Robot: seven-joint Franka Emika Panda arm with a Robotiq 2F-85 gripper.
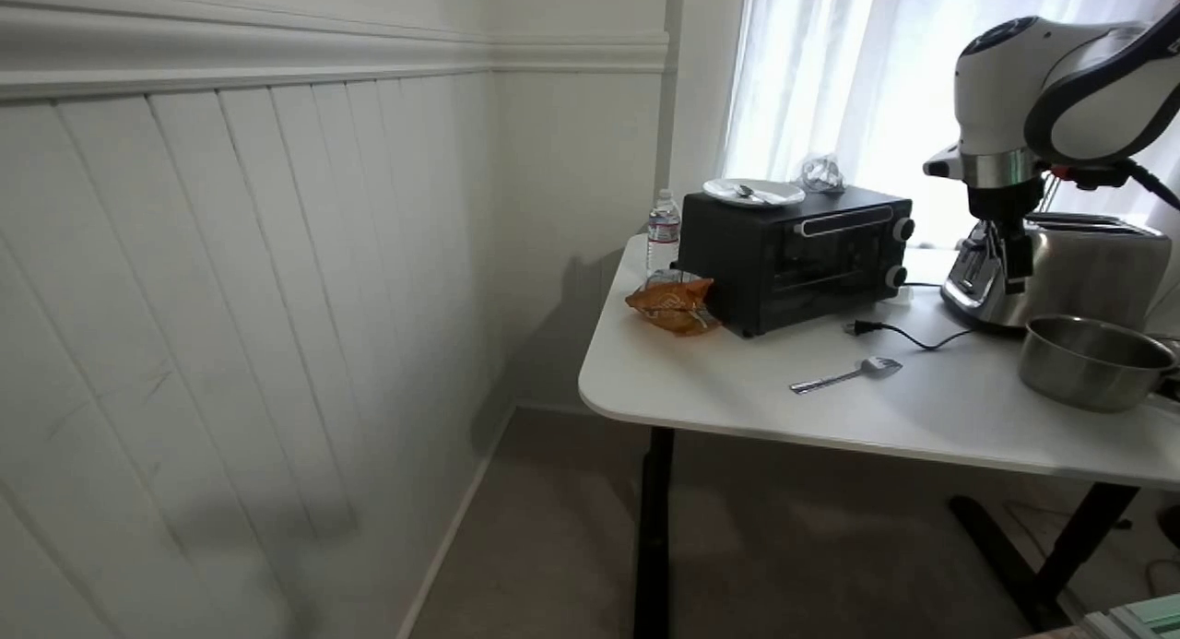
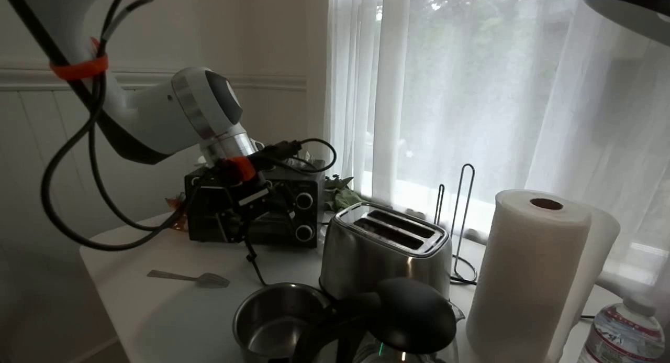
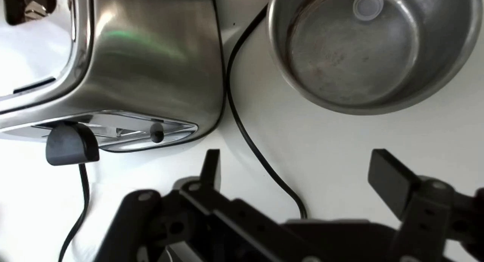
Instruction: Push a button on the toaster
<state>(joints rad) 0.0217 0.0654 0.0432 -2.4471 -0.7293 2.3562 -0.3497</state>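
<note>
Toaster (image 3: 159, 58) on tabletop (image 1: 719, 390), toward upper left of tool (image 3: 297, 171) in wrist view; lever (image 3: 68, 146) juts from end facing tool. Tool hangs over tabletop, fingers (image 3: 389, 179) spread wide, apart from toaster. Counts: toaster, one; slots (image 2: 388, 234), two; lever, one. Pot (image 3: 442, 35), one, just beside toaster; small clear disc (image 3: 368, 5) inside, one. Cord stretches (image 3: 242, 123), two, in wrist view. Fork (image 1: 843, 376), one. Black oven (image 1: 724, 261), one; plate (image 1: 788, 194) on top, one. Orange bag (image 1: 678, 305), one. Water bottles (image 1: 663, 233), two: beside oven, and bottle (image 2: 625, 331) near paper roll (image 2: 528, 279).
</note>
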